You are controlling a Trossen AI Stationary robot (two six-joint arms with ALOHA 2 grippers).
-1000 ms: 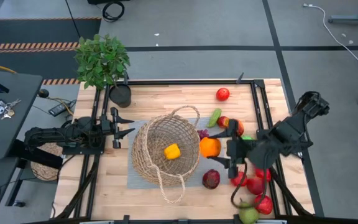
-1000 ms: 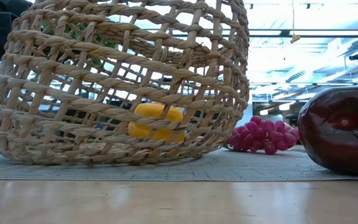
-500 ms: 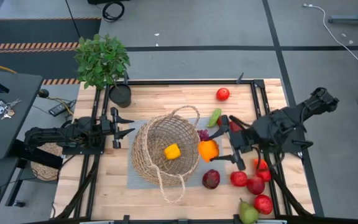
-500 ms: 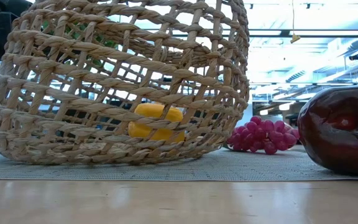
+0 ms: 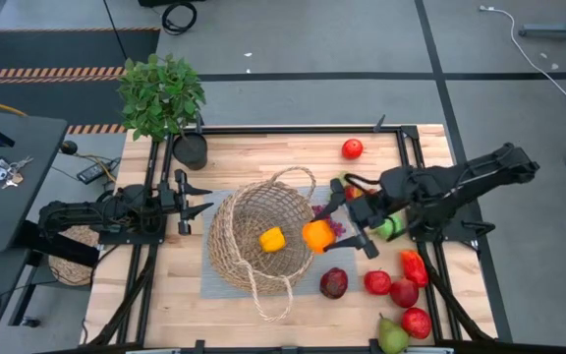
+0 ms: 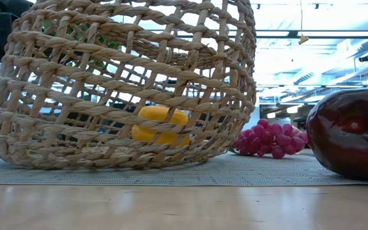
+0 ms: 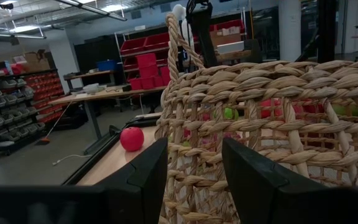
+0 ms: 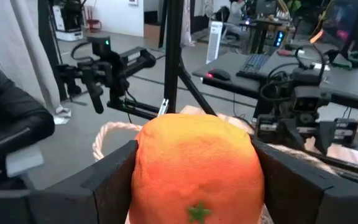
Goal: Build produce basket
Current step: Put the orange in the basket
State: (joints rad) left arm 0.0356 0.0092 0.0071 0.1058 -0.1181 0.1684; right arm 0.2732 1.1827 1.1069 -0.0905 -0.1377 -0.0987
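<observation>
As the right claw (image 5: pixel 334 224) grips the orange (image 5: pixel 317 236) at the basket (image 5: pixel 254 258) rim, an early release risks it rolling outside; the left claw (image 5: pixel 197 195) waits agape beside the basket.

Wooden table (image 5: pixel 263 155), grey mat (image 5: pixel 207 285) under basket (image 5: pixel 239 246), scattered produce (image 5: pixel 401 292), potted plant (image 5: pixel 163 98)

Black jointed arms (image 5: pixel 460 187), flat angular dark fingers (image 7: pixel 253 177)
</observation>
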